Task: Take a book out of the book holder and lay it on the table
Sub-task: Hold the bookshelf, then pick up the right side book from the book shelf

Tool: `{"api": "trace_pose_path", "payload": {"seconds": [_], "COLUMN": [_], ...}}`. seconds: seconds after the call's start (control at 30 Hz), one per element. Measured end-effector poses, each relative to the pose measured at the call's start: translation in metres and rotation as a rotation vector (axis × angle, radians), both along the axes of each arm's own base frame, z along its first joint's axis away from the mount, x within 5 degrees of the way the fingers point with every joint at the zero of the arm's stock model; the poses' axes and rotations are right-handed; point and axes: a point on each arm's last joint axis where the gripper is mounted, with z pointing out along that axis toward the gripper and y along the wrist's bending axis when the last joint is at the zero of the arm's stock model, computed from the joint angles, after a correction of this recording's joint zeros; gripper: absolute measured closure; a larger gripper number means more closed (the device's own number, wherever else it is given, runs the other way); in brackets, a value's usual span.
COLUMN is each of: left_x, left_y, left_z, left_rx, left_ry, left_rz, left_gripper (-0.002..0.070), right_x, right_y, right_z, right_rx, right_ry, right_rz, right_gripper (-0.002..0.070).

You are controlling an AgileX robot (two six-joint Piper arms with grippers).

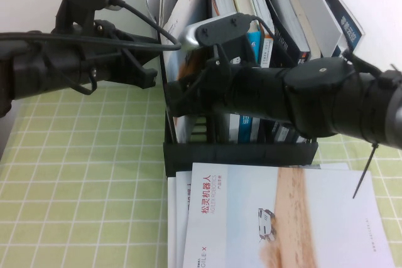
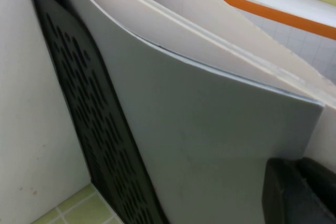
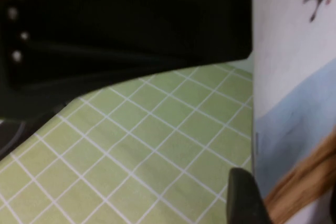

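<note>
Booklets leaned in the holder [image 1: 239, 152] so one could be drawn out, and a book [image 1: 282, 218] lay flat on the table [image 1: 81, 174] before it. We judged our right gripper [image 1: 179, 98], low over the rack's front, spread and empty, the book just below. We couldn't tell the left gripper [image 1: 147, 76]'s state beside the rack.

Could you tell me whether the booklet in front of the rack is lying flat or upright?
Flat: the book lies cover-up on the table.
</note>
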Motion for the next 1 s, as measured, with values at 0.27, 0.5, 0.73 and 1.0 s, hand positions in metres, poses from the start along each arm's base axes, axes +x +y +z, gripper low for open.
{"api": "trace_pose_path", "payload": {"seconds": [0.27,0.5,0.73,1.0], "left_x": [0.001,0.0,0.0,0.0], "left_y": [0.0,0.0,0.0,-0.001], "left_z": [0.0,0.001,0.001,0.001], "left_rx": [-0.014,-0.018,-0.018,-0.02], "left_ry": [0.003,0.002,0.001,0.002], "left_rz": [0.004,0.004,0.003,0.002], "left_gripper": [0.0677,0.0677,0.0677,0.0677], "right_x": [0.003,0.01,0.015,0.026], "right_y": [0.002,0.001,-0.001,0.009], "right_z": [-0.006,-0.016,-0.022,-0.016], "right_rx": [-0.003,-0.06,-0.088,-0.063], "right_ry": [0.012,-0.017,-0.022,-0.049], "right_rz": [-0.007,-0.071,-0.122,-0.161], "right_gripper": [0.0331,0.0332,0.0332,0.0372]}}
